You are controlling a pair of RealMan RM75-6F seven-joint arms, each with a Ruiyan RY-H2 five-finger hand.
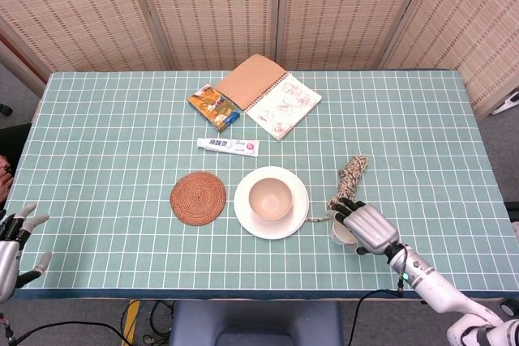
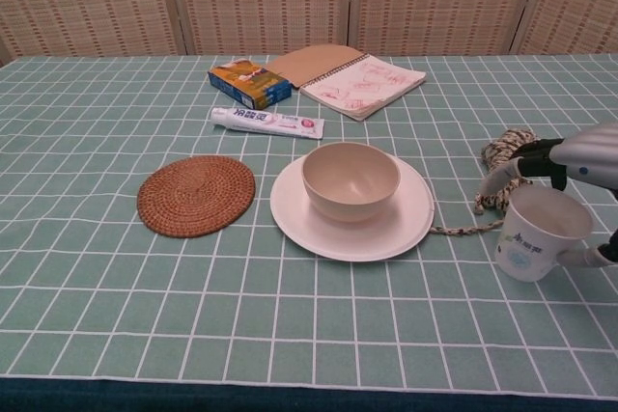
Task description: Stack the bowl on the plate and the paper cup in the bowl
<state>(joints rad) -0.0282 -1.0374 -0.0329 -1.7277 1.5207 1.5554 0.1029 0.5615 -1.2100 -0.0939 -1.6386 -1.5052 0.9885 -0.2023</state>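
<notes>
While the bowl (image 1: pixel 270 198) already sits centred on the plate (image 1: pixel 296 220), the paper cup (image 2: pixel 537 233) is left outside the stack, upright on the surface (image 1: pixel 113 160), well off the plate's rim at about 4 o'clock from the bowl in the head view. The right hand (image 1: pixel 366 227) is placed directly at the cup: in the chest view one finger is seen over the far rim and another low beside the cup's right wall, so the cup lies between the fingers, mouth up, long axis vertical. Whether the fingers are actually pressed on the wall cannot be told; the cup's base looks slightly tipped, which suggests contact. The forearm is run back toward 5 o'clock, off the near edge. From this pose the bowl lies toward 10 o'clock of the hand, so a lift and a carry in that direction is judged to be needed. A coiled rope (image 1: pixel 352 171) lies just beyond the cup at 12 o'clock, its loose end trailing near the plate. The left hand (image 1: pixel 11 242) is parked off the surface's near left corner, fingers spread, holding nothing, much farther from the cup.
</notes>
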